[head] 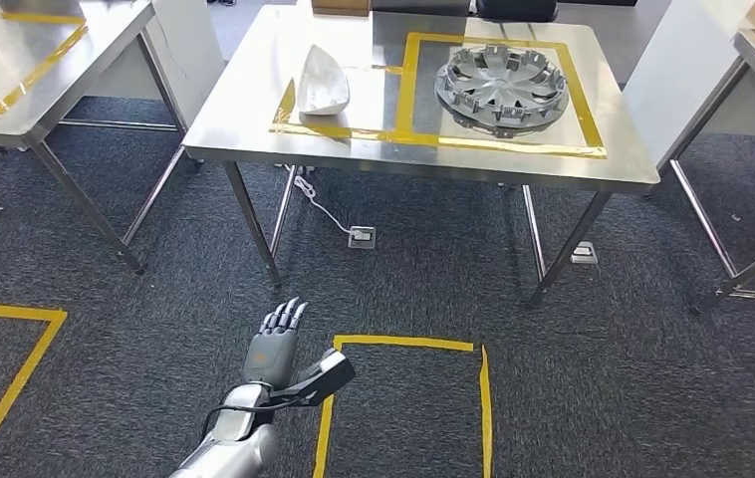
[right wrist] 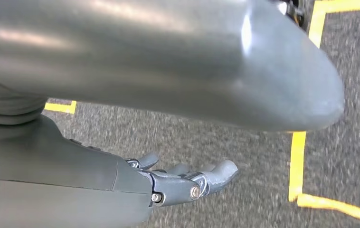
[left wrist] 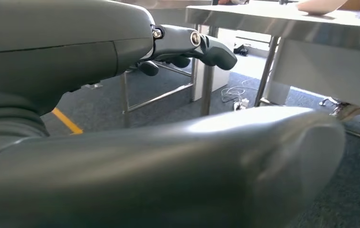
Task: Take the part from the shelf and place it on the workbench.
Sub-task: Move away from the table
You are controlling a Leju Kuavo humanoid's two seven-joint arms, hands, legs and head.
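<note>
Grey carpet (head: pixel 154 299) lay under the left hand (head: pixel 276 344), fingers spread and holding nothing; the right hand (right wrist: pixel 187 183) likewise. White part (head: pixel 322 82) sat well ahead, needing a level, two-sided grasp.

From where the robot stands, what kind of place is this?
Probably an industrial workshop or robot test area: a stainless steel workbench marked with yellow tape holds a grey round wheel cover, and yellow taped squares mark the dark carpet.

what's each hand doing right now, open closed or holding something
Left hand: open, fingers stretched out, holding nothing.
Right hand: open, fingers extended over the carpet, holding nothing.
</note>
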